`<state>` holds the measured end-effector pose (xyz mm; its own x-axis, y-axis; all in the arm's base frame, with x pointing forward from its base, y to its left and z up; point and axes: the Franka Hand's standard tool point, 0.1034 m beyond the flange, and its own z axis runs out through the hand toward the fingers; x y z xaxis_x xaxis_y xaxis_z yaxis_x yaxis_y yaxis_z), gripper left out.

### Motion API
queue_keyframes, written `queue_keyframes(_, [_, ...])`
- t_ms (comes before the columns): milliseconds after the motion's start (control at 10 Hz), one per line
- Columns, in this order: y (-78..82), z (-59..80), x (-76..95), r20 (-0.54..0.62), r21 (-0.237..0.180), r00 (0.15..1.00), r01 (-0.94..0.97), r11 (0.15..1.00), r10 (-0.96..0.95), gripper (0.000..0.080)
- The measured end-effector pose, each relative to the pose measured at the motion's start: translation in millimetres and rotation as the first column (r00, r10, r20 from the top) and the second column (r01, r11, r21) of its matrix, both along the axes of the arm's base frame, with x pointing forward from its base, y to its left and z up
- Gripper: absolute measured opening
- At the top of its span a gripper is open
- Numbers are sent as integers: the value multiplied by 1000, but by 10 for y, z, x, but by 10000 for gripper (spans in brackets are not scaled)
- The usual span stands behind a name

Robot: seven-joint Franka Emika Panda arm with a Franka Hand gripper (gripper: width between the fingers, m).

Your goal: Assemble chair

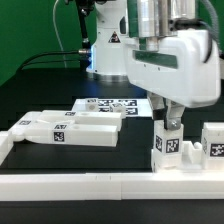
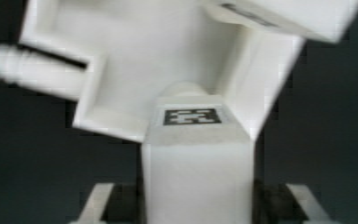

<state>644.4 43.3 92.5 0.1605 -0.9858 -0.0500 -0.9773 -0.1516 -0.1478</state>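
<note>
The chair is in loose white tagged parts. One upright chair part [image 1: 168, 147] stands by the front rail, right of the middle in the exterior view. My gripper [image 1: 170, 127] comes down on its top, one finger on each side. In the wrist view this part [image 2: 197, 150] takes up the lower middle of the picture, with a small tag on its face, and a round peg [image 2: 27, 66] sticks out sideways from the white piece beyond. My gripper [image 2: 201, 208] has its fingers [image 2: 105, 205] against the part's two sides, shut on it. Two long flat chair parts [image 1: 70, 129] lie at the exterior view's left.
A white rail [image 1: 100, 186] edges the table's front and bends back at the exterior view's left. The marker board [image 1: 108, 103] lies flat behind the long parts. Another white tagged block [image 1: 213, 141] stands at the exterior view's right. The arm's base [image 1: 108, 50] rises at the back.
</note>
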Motion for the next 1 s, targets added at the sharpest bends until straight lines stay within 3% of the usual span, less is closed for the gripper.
queue_keyframes(200, [1,-3,-1,2,-3,1000,-14,1000,14,304])
queue_keyframes(300, [14,-4,-4,1,-9,999,-52,999,52,439])
queue_keyframes(400, [67,2,-18,-13,-22,991,-131,991,130,439])
queue_keyframes(500, [96,13,-13,-12,-43,962,-271,961,271,603])
queue_keyframes(700, [133,-1,-21,-10,-84,851,-525,847,526,635])
queue_keyframes(1000, [98,-11,-22,-18,-112,717,-694,711,697,649])
